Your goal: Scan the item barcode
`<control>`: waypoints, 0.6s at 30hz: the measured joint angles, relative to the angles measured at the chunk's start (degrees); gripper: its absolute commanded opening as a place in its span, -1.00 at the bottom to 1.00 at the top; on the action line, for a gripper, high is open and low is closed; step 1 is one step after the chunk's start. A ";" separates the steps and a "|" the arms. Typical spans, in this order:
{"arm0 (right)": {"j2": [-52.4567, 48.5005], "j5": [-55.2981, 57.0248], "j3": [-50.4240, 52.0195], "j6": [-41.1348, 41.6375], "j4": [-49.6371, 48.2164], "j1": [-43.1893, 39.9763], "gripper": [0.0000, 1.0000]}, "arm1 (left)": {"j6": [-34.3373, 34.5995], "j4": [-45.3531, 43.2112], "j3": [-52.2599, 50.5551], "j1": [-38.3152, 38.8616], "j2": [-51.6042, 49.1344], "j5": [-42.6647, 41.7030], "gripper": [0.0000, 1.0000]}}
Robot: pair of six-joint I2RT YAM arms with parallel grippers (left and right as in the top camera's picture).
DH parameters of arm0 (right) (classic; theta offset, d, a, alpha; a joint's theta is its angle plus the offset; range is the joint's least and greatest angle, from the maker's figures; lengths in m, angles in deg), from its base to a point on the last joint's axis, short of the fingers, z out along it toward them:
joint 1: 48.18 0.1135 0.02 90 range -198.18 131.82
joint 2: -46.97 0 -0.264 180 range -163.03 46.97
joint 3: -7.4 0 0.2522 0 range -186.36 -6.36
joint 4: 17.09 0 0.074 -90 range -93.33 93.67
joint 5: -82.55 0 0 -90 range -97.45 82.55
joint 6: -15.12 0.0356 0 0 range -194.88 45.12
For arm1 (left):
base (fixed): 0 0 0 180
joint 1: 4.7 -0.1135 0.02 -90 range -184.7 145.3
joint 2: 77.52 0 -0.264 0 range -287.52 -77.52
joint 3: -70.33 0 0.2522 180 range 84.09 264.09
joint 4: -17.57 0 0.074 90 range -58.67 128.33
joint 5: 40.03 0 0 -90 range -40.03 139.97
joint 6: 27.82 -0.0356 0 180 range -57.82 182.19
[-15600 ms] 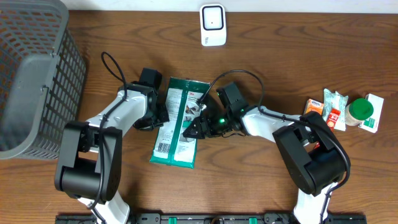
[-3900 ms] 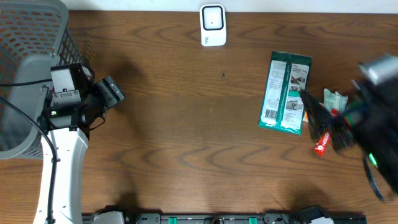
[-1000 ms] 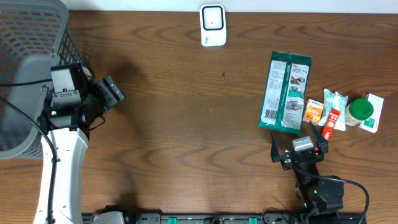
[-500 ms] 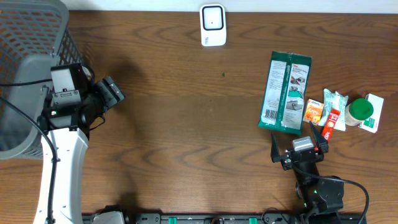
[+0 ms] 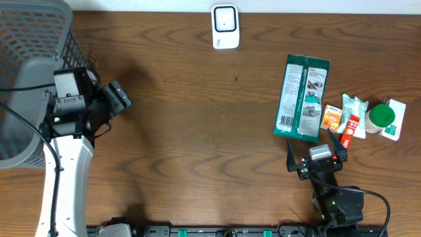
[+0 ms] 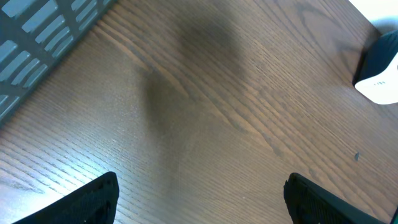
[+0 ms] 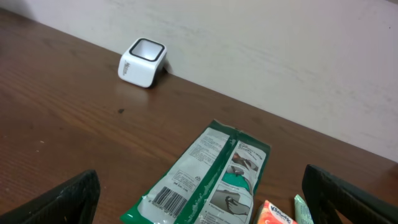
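A: What is taking up the most room?

B: The brown wooden worktop (image 5: 197, 145) is filling the view, and a grey mesh basket (image 5: 29, 59) is standing at its left end.

A: And the arms?

B: The left arm (image 5: 66, 164) is reaching up the left side, right beside the basket. The left fingers (image 6: 93, 199) are standing wide apart over bare wood and gripping nothing. The right arm (image 5: 335, 204) is sitting at the near right edge. The right fingers (image 7: 62, 199) are spread wide too and holding nothing, and they are pointing at the far edge with the pouch just ahead of them.

A: Where is the item lying?

B: The green pouch (image 5: 302, 99) is lying flat on the right half of the worktop, its long side running front to back and its back seam facing up. Its barcode (image 5: 285, 120) is showing at the near left corner. The pouch is lying well apart from the white scanner (image 5: 224, 26), which is standing at the far edge near the middle.

A: Anything smaller?

B: A cluster is lying just right of the pouch. It is made up of a white box (image 5: 395, 118), a green-lidded jar (image 5: 380, 117), a green-and-white sachet (image 5: 355, 105), an orange packet (image 5: 331, 118) against the pouch's right edge, and a red tube (image 5: 351, 128).
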 measured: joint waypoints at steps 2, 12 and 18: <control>0.00 0.00 0.00 -0.02 0.00 0.00 0.99 | 0.00 0.00 0.00 0.00 0.00 0.00 0.72; 0.00 0.00 0.00 -0.02 0.00 0.00 0.98 | 0.00 0.00 0.00 0.00 0.00 -0.02 0.72; 0.00 0.00 0.00 -0.02 0.00 0.00 0.98 | 0.00 0.04 -0.04 0.00 4.55 -0.02 0.73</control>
